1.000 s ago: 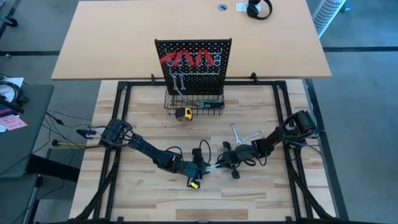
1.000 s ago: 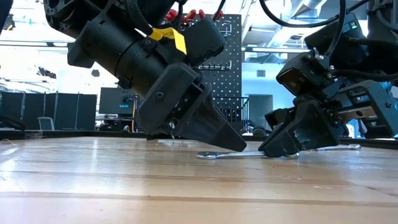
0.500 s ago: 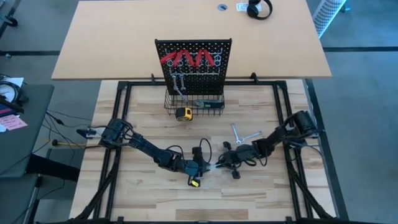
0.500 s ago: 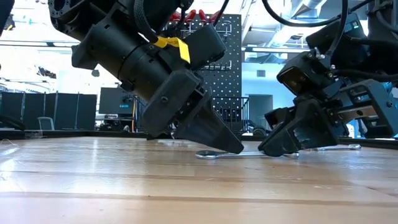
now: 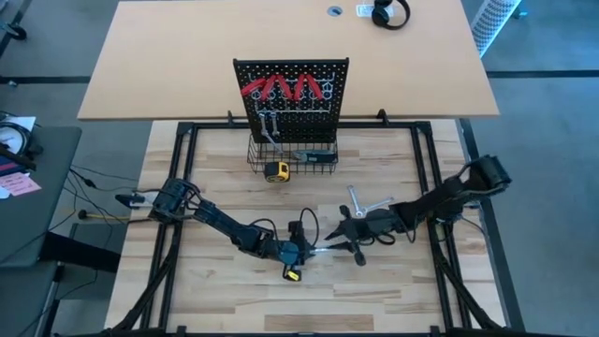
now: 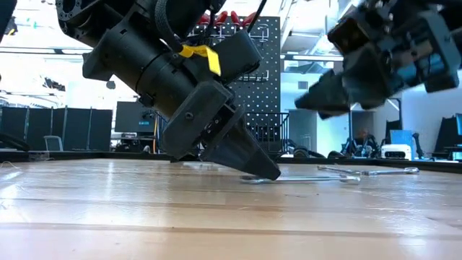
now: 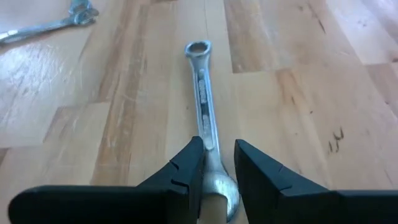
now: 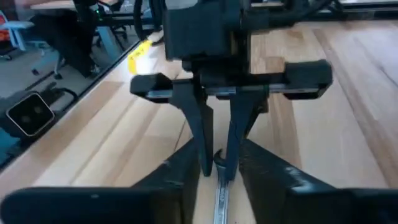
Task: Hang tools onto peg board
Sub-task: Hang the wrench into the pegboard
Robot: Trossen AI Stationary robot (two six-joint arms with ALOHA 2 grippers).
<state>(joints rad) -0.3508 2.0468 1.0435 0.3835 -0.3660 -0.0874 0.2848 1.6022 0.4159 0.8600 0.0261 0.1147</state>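
Note:
A slim silver wrench point(image 7: 203, 99) lies flat on the wooden table point(image 5: 225, 290), ring end away from my left gripper point(image 7: 217, 165). That gripper slants down onto the wrench's near end, left of the table's middle point(image 5: 314, 250), and is shut on it. My right gripper point(image 6: 310, 100) hangs open above the wrench's other end and touches nothing; its fingers point(image 8: 273, 180) stand apart. The black peg board point(image 5: 292, 94) stands upright at the far side with red pliers point(image 5: 281, 89) and wrenches point(image 5: 270, 126) hanging on it. My left gripper pinches the wrench's near head point(image 7: 221, 194) between its two fingers, one on each side. The fingers slant down from the table's left and lie along the wrench. The wrench lies flat on the table point(image 6: 303, 178), stretching away toward the right arm.
Two more silver wrenches point(image 5: 367, 201) lie crossed on the table, right of the middle. A black wire basket point(image 5: 295, 154) sits at the board's foot with a yellow tape measure point(image 5: 275, 171) by it. Black frame rails point(image 5: 178, 187) border the table.
My right gripper has let go of the wrench's far end and risen well clear of the table. The wrench stays flat on the wood with its near end at my left gripper.

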